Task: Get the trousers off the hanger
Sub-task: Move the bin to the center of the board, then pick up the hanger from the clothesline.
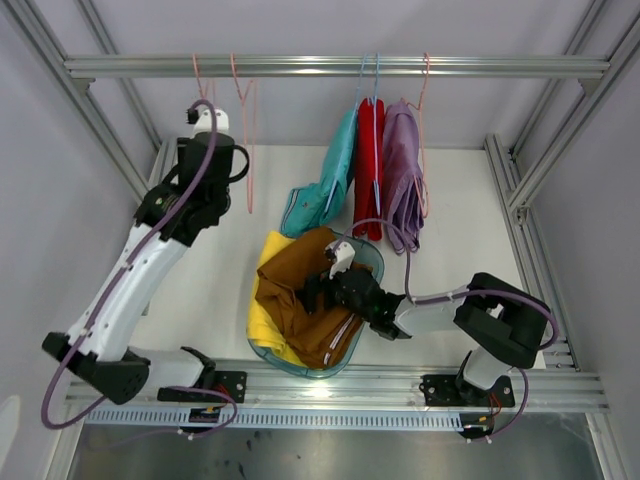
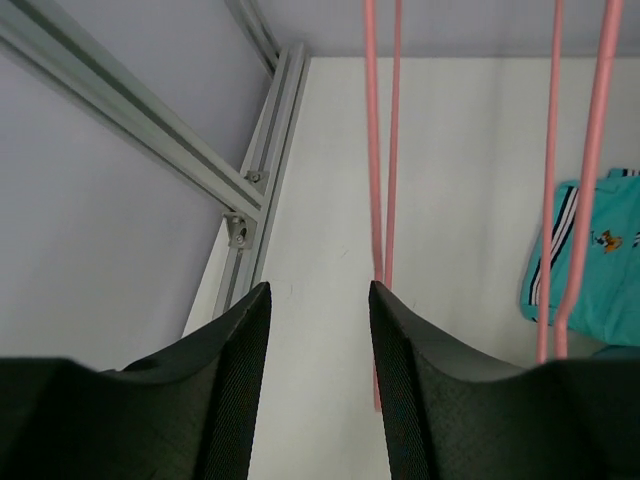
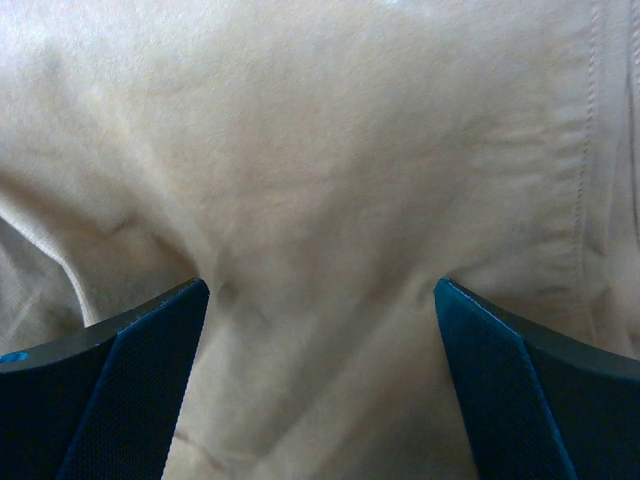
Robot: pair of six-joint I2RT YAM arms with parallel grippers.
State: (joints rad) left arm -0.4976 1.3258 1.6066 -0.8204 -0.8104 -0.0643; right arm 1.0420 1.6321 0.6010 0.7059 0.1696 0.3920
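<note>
Right gripper (image 1: 312, 292): jaws wide apart, nothing held, nose-down in the basin (image 1: 372, 262) over the brown trousers (image 1: 298, 262). Basin contents: brown pair on top, yellow trousers (image 1: 262, 325) underneath, lapping over the left rim. Two pairs off, by my read. On the rail (image 1: 340, 66) hang the teal trousers (image 1: 325, 185), red trousers (image 1: 368, 170) and lilac trousers (image 1: 402, 170), side by side, red and lilac roughly straight down, teal slanting left, its hem low and close behind the basin. The left arm (image 1: 140, 275) is raised to rail height beside two bare pink hangers (image 1: 249, 170).

Left wrist: left gripper (image 2: 318, 288) has its fingers parted. The gap is bare except for one of the pink hangers (image 2: 385, 150) running along the inner edge of one finger, not clamped. Teal pair (image 2: 610, 290) shows low right, past the second hanger. Key relation, my judgement: teal is next. It lies to the right of the left gripper along the rail. Left is nearer the hook end. Right is nearer the hem, low and just in front of it.

Right wrist: brown cloth fills the frame, reading pale tan here, with a seam down the right side. Fingers (image 3: 130, 390) sit spread at either edge, cloth flat between them, no fold pinched. Can't tell if the pads touch it.
</note>
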